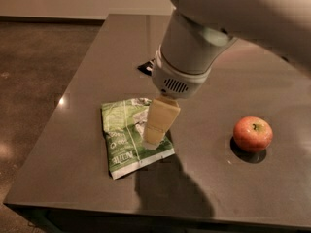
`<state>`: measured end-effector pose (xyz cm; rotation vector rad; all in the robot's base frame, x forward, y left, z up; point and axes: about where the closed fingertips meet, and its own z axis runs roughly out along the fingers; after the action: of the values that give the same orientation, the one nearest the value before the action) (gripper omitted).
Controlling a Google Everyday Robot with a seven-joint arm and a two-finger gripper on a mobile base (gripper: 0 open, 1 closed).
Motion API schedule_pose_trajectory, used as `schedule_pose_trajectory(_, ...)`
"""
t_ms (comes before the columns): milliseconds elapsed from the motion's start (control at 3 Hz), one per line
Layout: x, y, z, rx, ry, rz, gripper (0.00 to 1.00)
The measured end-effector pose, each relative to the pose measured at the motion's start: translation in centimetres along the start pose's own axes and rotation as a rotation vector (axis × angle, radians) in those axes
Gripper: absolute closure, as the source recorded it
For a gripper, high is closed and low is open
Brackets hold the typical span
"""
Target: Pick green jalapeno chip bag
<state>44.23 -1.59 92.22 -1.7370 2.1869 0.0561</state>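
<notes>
The cream, blocky gripper (152,139) (grip: cannot tell) hangs over the crinkled foil green jalapeno chip bag (122,139) on the glossy surface (82,178).

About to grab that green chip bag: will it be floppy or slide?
The chip bag lies flat and wrinkly, so it will probably flex and crumple rather than lift stiffly. It looks thin, so likely light. On the glossy table it may slide if nudged. The gripper hangs over its side nearer the apple.
</notes>
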Motion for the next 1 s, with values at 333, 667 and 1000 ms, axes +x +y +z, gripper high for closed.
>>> schedule_pose_trajectory(333, -1.7, 0.3, 2.4, -0.031, 0.037, 0.042, 0.0)
schedule_pose_trajectory(667, -2.3, 0.2, 4.4, -0.039, 0.084, 0.095, 0.0)
schedule_pose_trajectory(1000, -2.0, 0.2, 6.0, -0.057, 0.128, 0.137, 0.0)
